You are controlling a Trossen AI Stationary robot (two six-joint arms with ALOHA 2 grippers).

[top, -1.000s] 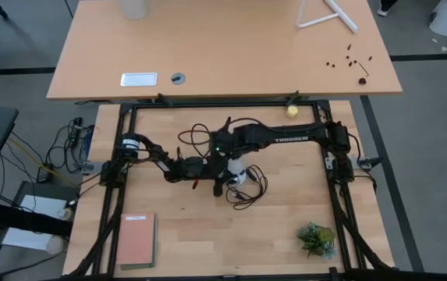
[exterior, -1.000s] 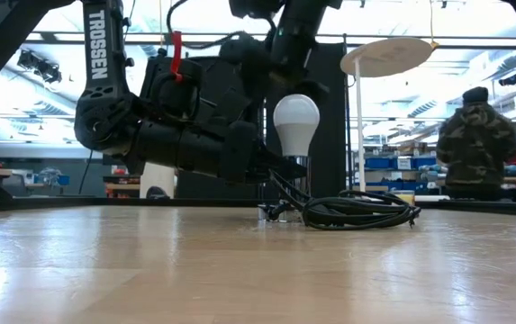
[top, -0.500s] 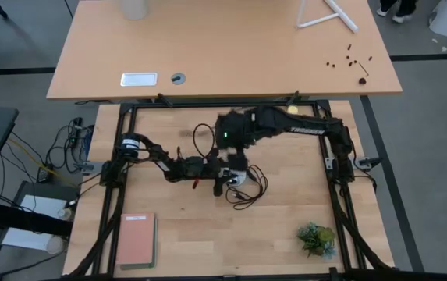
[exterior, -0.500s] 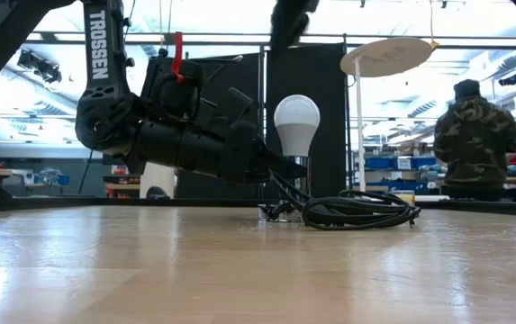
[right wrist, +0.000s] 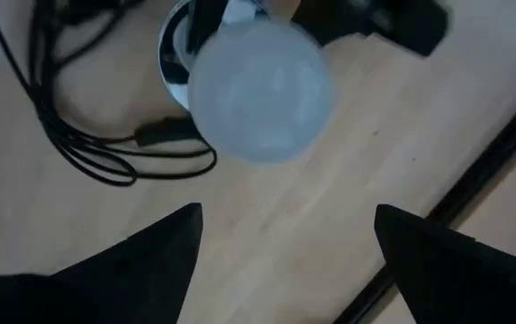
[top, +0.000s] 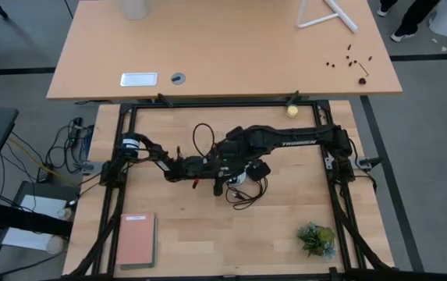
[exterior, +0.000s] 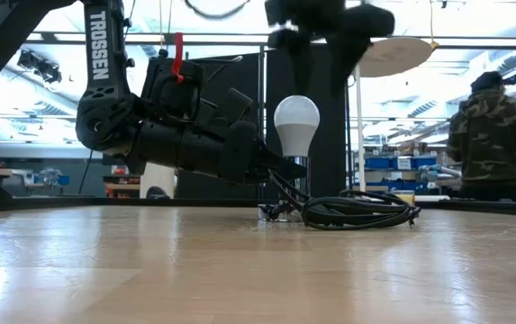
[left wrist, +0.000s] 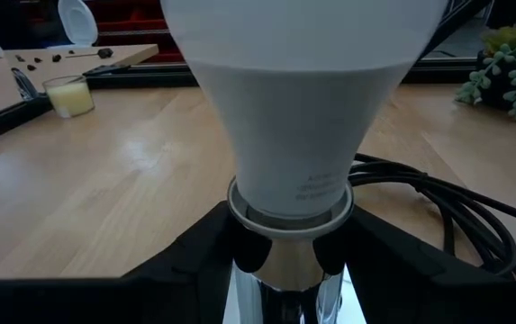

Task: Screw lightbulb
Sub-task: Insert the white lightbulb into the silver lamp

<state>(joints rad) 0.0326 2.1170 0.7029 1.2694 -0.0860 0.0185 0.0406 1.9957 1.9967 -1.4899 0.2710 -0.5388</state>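
Frosted white lightbulb on a shiny silver socket with black cord; pale wood-grain table; black arms with white lettering; pink-red book; green plant; yellowish candle in a clear glass; person in camouflage jacket.

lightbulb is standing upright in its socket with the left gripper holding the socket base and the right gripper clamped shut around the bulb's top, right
Not quite. The right gripper is not clamped on the lightbulb: the right wrist view shows its fingers spread wide apart above the bulb, touching nothing. The rest holds: the bulb stands upright in its socket, with the left gripper at the socket base.
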